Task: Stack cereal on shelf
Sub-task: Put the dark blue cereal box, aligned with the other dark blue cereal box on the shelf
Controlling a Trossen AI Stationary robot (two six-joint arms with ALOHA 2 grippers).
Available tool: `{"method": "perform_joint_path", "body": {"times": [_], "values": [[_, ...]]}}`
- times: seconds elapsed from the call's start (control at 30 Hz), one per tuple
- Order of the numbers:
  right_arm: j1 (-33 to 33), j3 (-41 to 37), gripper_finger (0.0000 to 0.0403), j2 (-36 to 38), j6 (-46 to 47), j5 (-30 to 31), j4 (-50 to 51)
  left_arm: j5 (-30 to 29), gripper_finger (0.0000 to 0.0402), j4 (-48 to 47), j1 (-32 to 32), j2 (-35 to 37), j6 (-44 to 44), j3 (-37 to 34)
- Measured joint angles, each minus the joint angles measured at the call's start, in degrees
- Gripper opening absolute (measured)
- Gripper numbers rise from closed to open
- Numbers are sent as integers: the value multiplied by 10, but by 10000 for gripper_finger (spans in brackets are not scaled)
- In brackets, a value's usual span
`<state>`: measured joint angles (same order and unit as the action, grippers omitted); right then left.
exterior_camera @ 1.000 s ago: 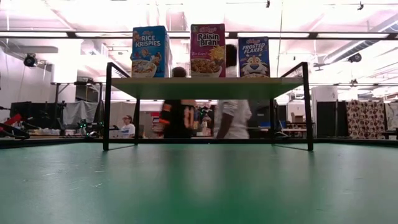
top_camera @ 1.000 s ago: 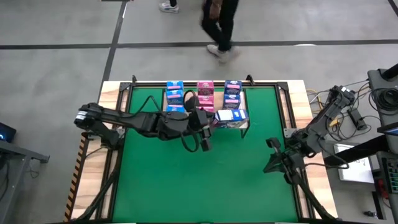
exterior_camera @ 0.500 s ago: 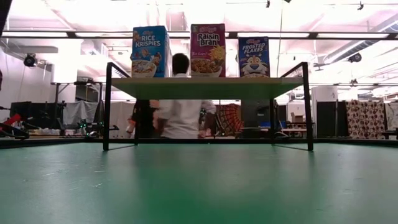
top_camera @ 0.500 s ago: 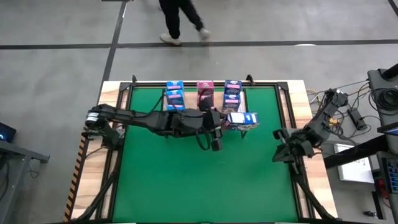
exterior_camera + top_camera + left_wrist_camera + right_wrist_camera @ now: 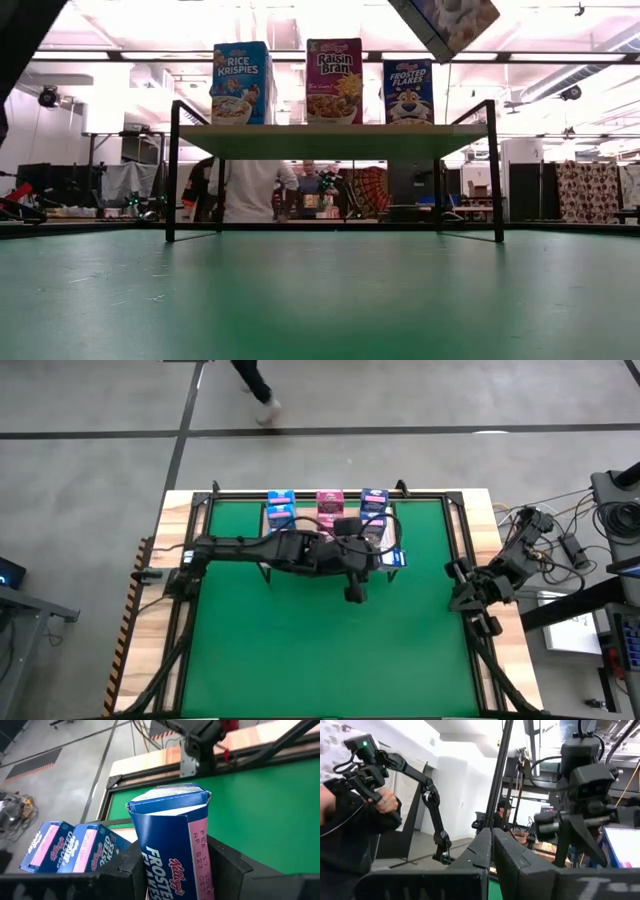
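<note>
Left wrist view shows the left gripper (image 5: 172, 870) with its jaws clamped on the two broad faces of a dark blue cereal box (image 5: 172, 845), its top end facing the wrist. From above, that arm reaches across the green bench (image 5: 300, 650) and holds the box (image 5: 390, 557) just beside the dark blue stack at the shelf's right end. The shelf (image 5: 330, 140) stands at the far edge of the bench; in the low view one light blue box (image 5: 241, 83), one pink box (image 5: 334, 80) and one dark blue box (image 5: 408, 91) stand upright on it in a row, while the carried box (image 5: 450, 22) hangs tilted above and near the last.

Such a small cardboard carton is probably light and fairly stiff along its edges, yet its wide panels would buckle under a hard squeeze; a mid-body hold across those panels looks sensible, and the printed surface may be a little slick.

The right gripper (image 5: 492, 855) waits at the bench's right edge, jaws pressed together and grasping nothing
</note>
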<state>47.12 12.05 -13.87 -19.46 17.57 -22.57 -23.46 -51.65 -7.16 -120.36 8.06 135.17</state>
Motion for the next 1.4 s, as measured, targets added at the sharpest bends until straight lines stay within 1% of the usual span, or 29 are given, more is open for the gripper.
{"method": "perform_joint_path", "body": {"times": [0.07, 0.17, 0.37, 0.47, 0.83, 1.13, 1.27, 1.4], "values": [[0, 0, 9, 0, 3, 0, -1, -6, 141, 19, 2, 1, 14, -17], [0, 0, 9, 1, 4, 0, -1, -14, 141, 22, 12, 3, 18, -34], [0, 2, 9, 1, 4, 4, 0, -9, 141, 24, 34, 5, -18, -47], [0, 2, 9, 1, 4, 4, 0, -5, 141, 9, 39, 5, -32, -54], [0, 2, 9, 1, 4, 5, 0, -4, 141, 4, 44, 6, -43, -69], [0, 3, 9, 1, 4, 5, 0, -4, 141, 17, 44, 6, -44, -100], [0, 3, 9, 1, 4, 5, 0, -4, 154, 21, 44, 6, -44, -103], [0, 3, 9, 1, 4, 5, 0, -4, 178, 21, 45, 6, -47, -103]]}}
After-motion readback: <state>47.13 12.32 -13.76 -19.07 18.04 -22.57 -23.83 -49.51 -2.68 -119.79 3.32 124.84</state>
